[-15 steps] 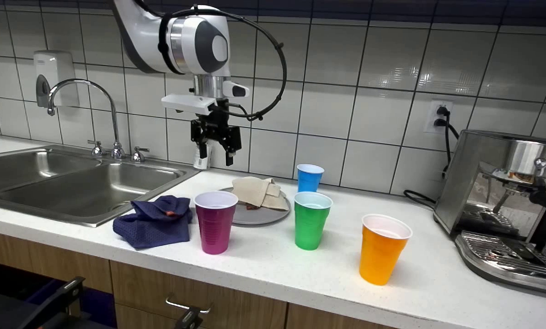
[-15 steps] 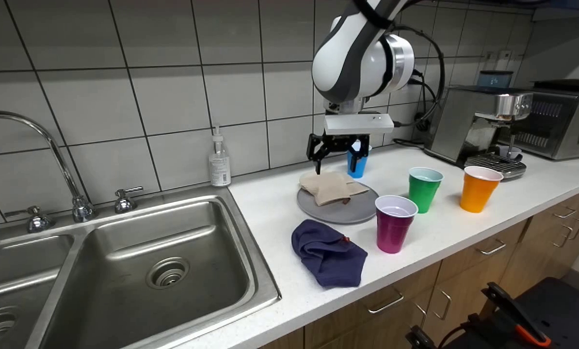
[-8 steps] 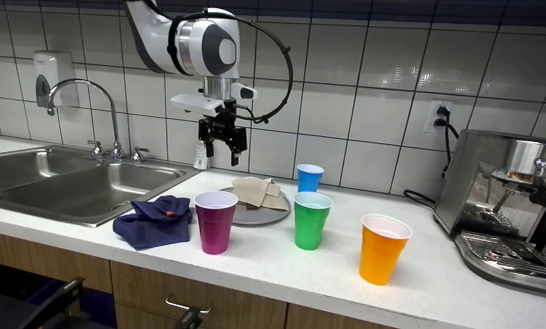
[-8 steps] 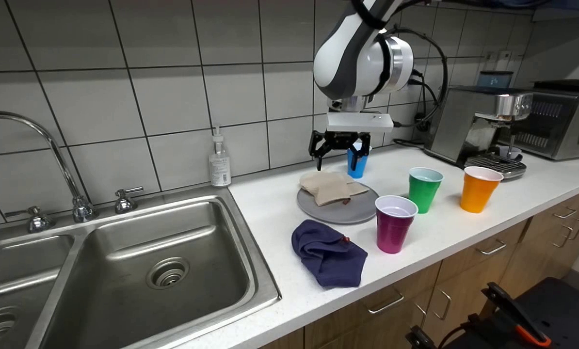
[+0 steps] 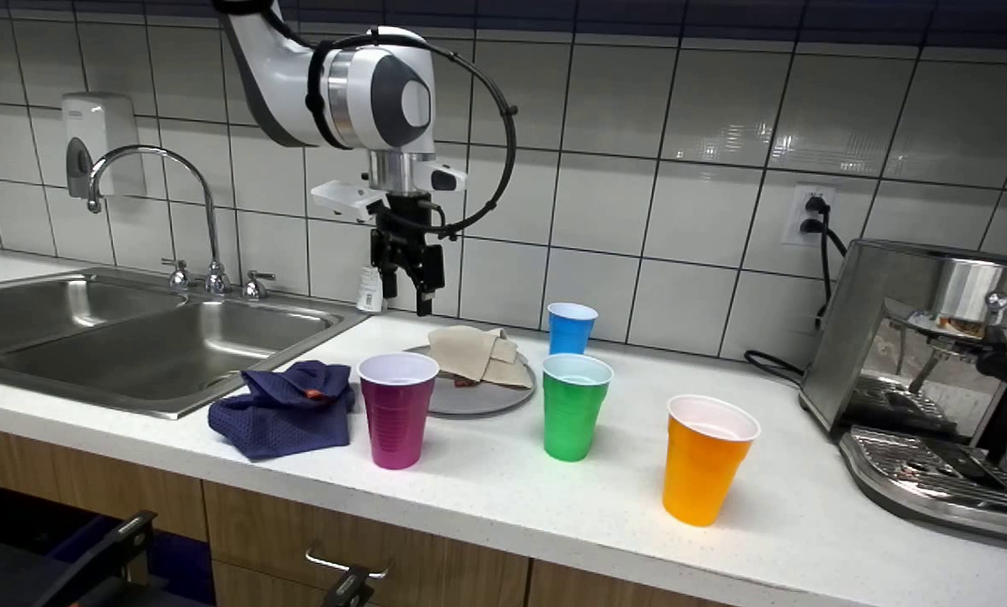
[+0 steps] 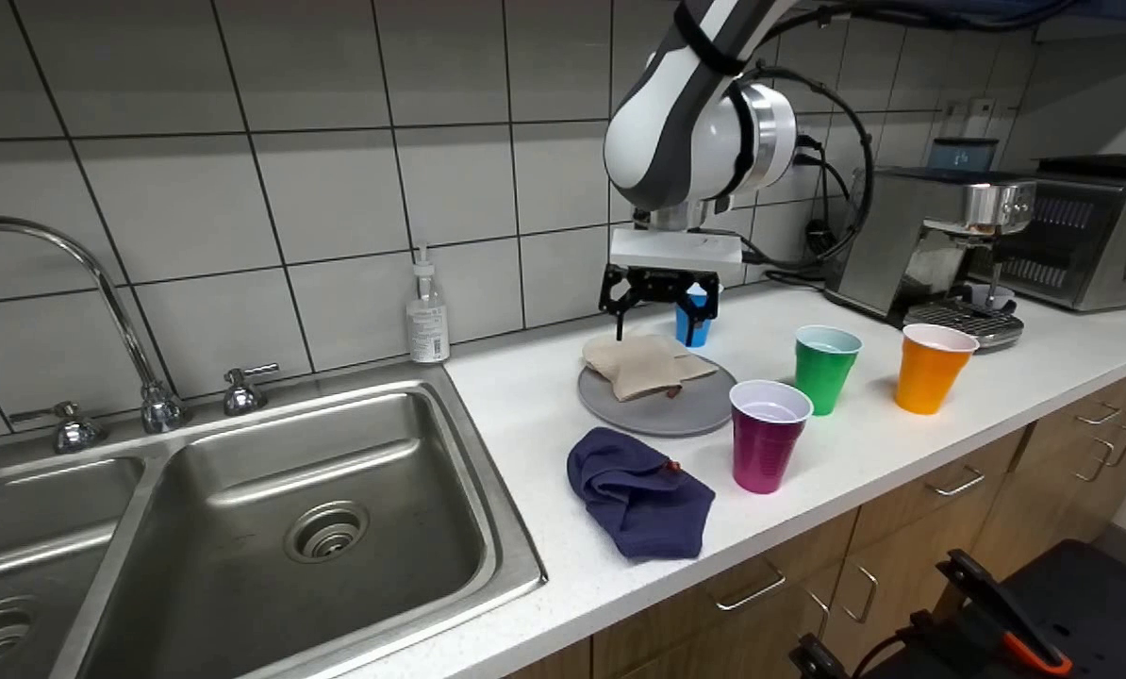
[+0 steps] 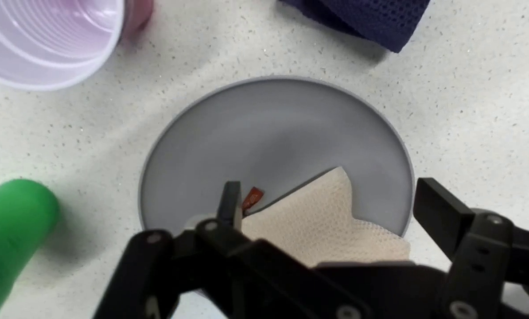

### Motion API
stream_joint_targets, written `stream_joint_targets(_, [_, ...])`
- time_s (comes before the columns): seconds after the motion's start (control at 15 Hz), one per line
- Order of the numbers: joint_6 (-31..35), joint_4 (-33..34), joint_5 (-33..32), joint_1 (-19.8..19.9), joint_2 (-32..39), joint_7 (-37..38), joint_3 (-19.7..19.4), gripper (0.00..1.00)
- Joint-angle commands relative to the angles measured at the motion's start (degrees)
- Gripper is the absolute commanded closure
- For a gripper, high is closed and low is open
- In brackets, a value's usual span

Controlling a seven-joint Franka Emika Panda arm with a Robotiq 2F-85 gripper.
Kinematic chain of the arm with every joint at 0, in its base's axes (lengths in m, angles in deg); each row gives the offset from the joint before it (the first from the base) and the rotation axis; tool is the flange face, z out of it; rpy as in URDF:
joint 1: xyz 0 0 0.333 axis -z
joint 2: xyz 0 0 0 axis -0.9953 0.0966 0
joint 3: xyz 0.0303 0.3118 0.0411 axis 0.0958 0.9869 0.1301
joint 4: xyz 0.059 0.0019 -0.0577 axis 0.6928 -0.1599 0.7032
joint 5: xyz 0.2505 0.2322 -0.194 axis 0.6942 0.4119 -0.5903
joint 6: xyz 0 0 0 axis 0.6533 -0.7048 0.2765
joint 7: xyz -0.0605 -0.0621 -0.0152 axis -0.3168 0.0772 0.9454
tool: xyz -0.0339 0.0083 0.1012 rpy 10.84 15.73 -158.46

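Note:
My black gripper (image 5: 407, 295) is open and empty, with its fingers pointing down. It hovers above a crumpled beige cloth (image 5: 461, 354) on a grey round plate (image 5: 474, 402), touching neither. In an exterior view the gripper (image 6: 657, 328) is over the back of the plate (image 6: 667, 424). In the wrist view the beige cloth (image 7: 311, 217) lies below and between the spread fingertips (image 7: 328, 197); the gripper body hides its near part. A small red-brown tag (image 7: 252, 198) shows at the cloth's edge beside one finger. The plate (image 7: 269, 119) spreads out beyond the cloth.
A magenta cup (image 5: 398, 421), green cup (image 5: 573, 413), blue cup (image 5: 570, 333) and orange cup (image 5: 706, 472) stand around the plate. A dark blue cloth (image 5: 288, 413) lies beside the sink (image 6: 516, 528). A soap bottle (image 6: 427, 325) and coffee machine (image 5: 934, 379) are near the wall.
My gripper has shifted slightly right in an exterior view, then come down a little, and its wrist has turned slightly. The fingers stay open. The cloths, plate and cups have not moved.

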Motion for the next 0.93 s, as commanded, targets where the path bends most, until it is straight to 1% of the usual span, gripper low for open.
stream_joint_targets(0.0, [-3.09,3.11,-0.73,-2.09,3.09,10.53,-1.4,0.0])
stream_joint_targets(0.4, [-3.7,7.71,-0.28,-2.66,7.85,19.38,-2.21,0.0])
stream_joint_targets(0.73, [-4.39,13.2,-0.29,-2.61,12.41,24.55,-3.86,0.0])
stream_joint_targets(0.87, [-4.91,15.28,0.47,-2.0,13.89,25.09,-4.0,0.0])
